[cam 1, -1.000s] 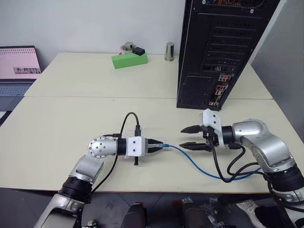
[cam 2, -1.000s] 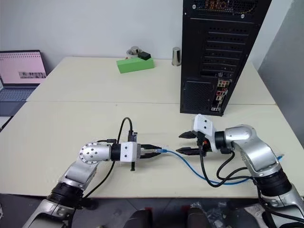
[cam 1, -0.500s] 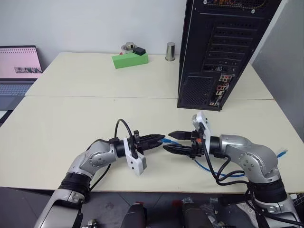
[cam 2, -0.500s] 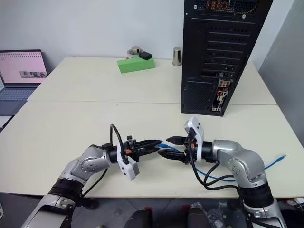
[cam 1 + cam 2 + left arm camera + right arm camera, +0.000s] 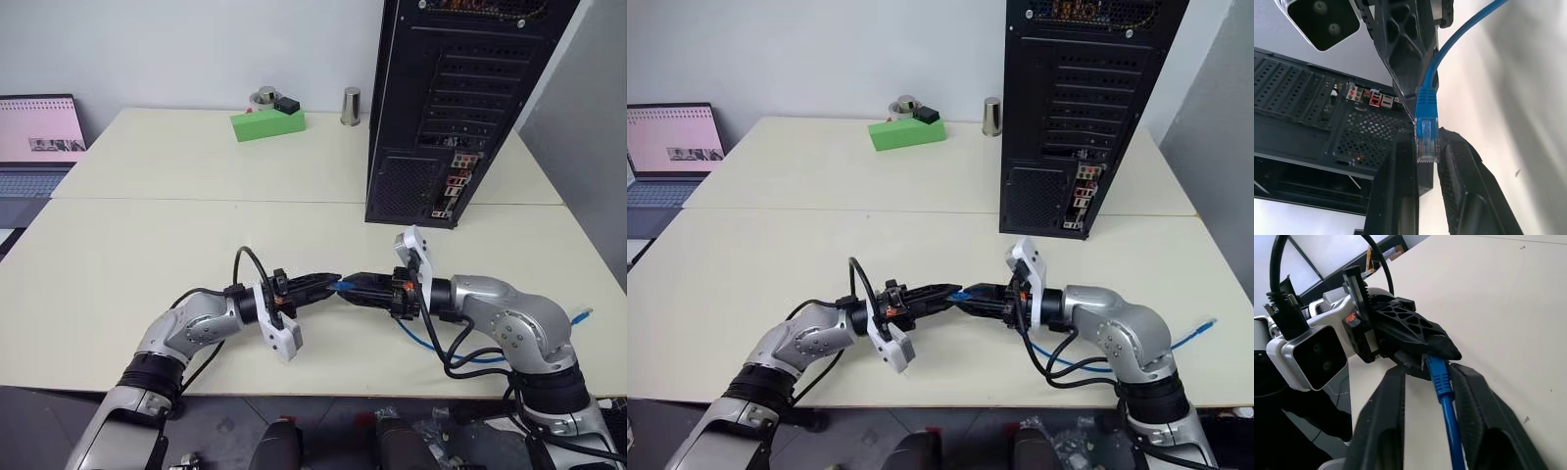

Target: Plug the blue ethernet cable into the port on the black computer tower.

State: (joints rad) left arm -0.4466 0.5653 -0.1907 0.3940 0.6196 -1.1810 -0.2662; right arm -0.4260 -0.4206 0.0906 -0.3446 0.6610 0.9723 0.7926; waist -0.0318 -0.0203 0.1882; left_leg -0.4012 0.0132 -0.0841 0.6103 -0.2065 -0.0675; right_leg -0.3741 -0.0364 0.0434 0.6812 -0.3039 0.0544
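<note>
Both hands meet tip to tip low over the front bench, level, pointing at each other. Left hand (image 5: pixel 328 283) is clamped on the clear plug (image 5: pixel 1427 143) of the cable (image 5: pixel 1449 44); in the left wrist view the plug sits between its 2 fingers (image 5: pixel 1393 191), blue boot just past the tips. Right hand (image 5: pixel 351 288) has its fingers (image 5: pixel 1382 416) on either side of the cable right behind the boot; they look narrowed toward it, but I cannot tell if they actually pinch it.

The cable runs from the plug back under the right arm, loops on the bench (image 5: pixel 147 245) near the front edge, and its other end (image 5: pixel 582 315) lies at the bench's right edge.

Tower (image 5: pixel 451 98) stands upright at the back right of the bench, rear face toward the camera, well apart from both hands. Its connector strip (image 5: pixel 453 186) with coloured jacks is low on the right side of the rear face, beside a mesh vent (image 5: pixel 402 186). The port itself is too small to pick out. Nothing is plugged in from this cable.

Rest: green box (image 5: pixel 267 123) with small items on top, metal cup (image 5: pixel 350 106) at the far edge, laptop (image 5: pixel 37 137) far left.
</note>
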